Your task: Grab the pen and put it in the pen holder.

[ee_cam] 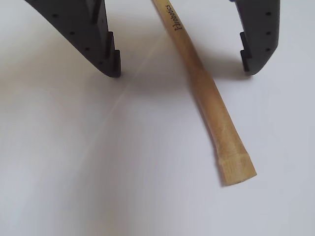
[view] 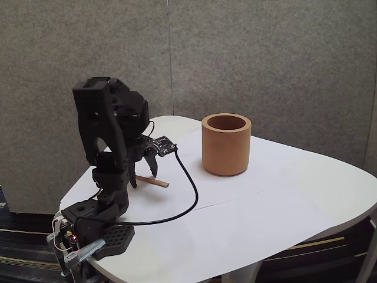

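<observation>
Pincer (ee_cam: 181, 64) spread wide, straddling pen (ee_cam: 204, 96) lying flat on bench (ee_cam: 98, 187), nothing pinched. Pen likely light, stiff, smooth, may roll; best pinched mid-shaft between fingertips. Pen holder (view: 226, 145) stands well beyond pincer.

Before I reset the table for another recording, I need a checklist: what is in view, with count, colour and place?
Thin light-brown wooden pen: one, lying flat on the table between the open gripper fingers, small dark print near its upper end in the wrist view.
Thick-walled tan-orange cylindrical pen holder: one, upright, right of the arm in the fixed view, apart from the pen.
White rounded table: one, carrying everything.
Grey fabric partition: behind the table.
Black cable: one, looping over the table from the arm's wrist to its base.
Black robot arm: one, at the table's left edge, bent down.
Gripper: one, black, open, straddling the pen.
</observation>
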Robot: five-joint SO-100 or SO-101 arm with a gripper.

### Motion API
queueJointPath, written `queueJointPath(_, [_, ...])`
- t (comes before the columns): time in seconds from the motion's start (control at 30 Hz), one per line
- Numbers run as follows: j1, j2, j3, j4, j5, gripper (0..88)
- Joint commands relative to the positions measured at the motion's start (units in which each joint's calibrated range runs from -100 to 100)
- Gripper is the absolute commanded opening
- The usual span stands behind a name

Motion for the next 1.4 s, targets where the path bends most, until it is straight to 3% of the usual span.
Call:
queueJointPath(0.0, [-0.09,0.06,-0.54,0.08,-0.03,20.1])
queueJointPath(0.13, [-0.16,0.15,-0.63,0.0,0.34,0.0])
queueJointPath(0.7, [0.42,-0.1,-1.44,0.0,0.45,0.7])
queueJointPath(0.97, [3.28,-0.34,-16.34,1.27,0.39,0.7])
queueJointPath(1.37, [8.25,-0.67,-42.51,16.19,4.66,0.7])
